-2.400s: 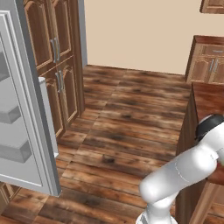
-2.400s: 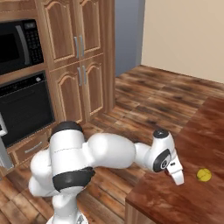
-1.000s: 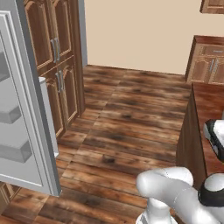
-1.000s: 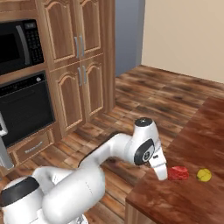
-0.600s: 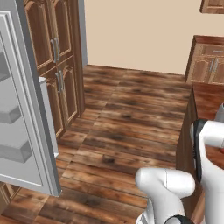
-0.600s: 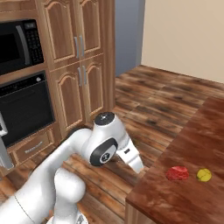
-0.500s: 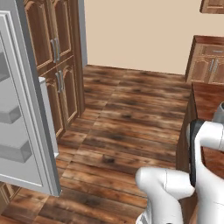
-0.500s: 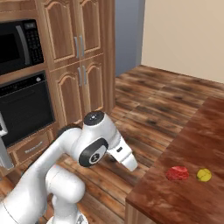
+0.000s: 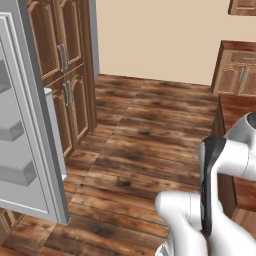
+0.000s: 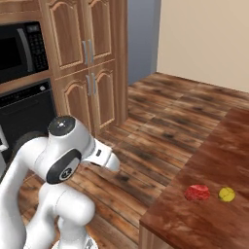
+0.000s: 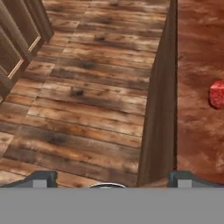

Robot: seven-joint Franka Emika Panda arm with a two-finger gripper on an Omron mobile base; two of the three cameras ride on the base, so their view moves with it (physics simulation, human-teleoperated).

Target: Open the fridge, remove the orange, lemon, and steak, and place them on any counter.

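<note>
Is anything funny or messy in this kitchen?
Nothing is spilled or broken. What's unusual is raw steak lying bare on the wooden counter, with the lemon close beside it, apart. The fridge door also hangs wide open. The claw is open and empty.

I see brown wooden cabinets (image 10: 92, 63) standing well beyond my gripper, a black microwave (image 10: 19, 51) above a black oven (image 10: 26, 114) beside them, plank floor (image 11: 87, 87) beneath it.
</note>
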